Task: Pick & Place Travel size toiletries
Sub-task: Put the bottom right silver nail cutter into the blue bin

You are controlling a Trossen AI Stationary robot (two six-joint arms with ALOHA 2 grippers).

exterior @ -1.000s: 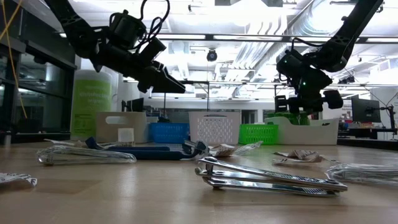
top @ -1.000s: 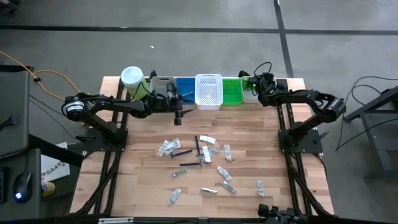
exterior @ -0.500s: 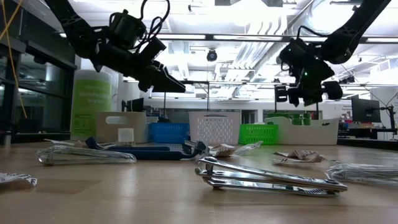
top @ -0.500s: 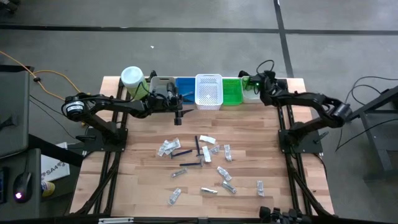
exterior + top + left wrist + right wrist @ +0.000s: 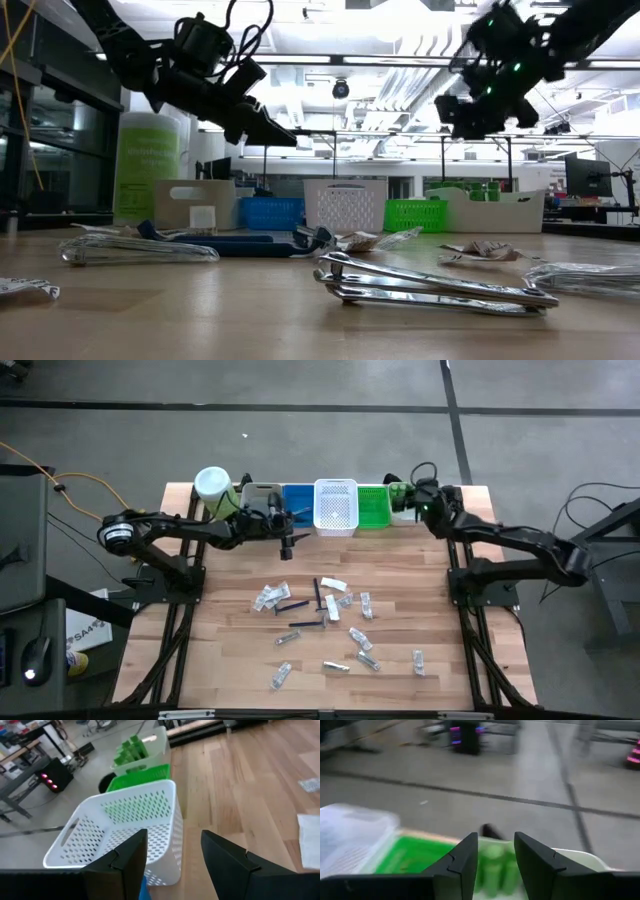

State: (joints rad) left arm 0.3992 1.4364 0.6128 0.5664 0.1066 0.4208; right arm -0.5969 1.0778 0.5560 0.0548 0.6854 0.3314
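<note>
Along the far edge of the table [image 5: 210,640] stands a row of bins, and the white basket [image 5: 336,506] in its middle serves as the landmark. Just left of that basket, over the wood just in front of the blue bin [image 5: 297,500], the left gripper [image 5: 286,547] hangs with its fingers spread and nothing between them; its wrist view shows the basket's perforated wall [image 5: 125,825] close ahead. Right of the basket, beyond the green basket [image 5: 373,506], the right gripper [image 5: 408,500] hovers above the pale bin [image 5: 400,512], raised well over it in the low view [image 5: 478,100]. Its fingers stand apart and empty, with green bottles [image 5: 495,865] showing in that bin below them. The other toiletries [image 5: 325,622], sachets, dark sticks and small metal pieces, lie scattered on the wood in front of the basket, toward the table's near side. A tall green jar [image 5: 213,488] stands at the row's left end.
</note>
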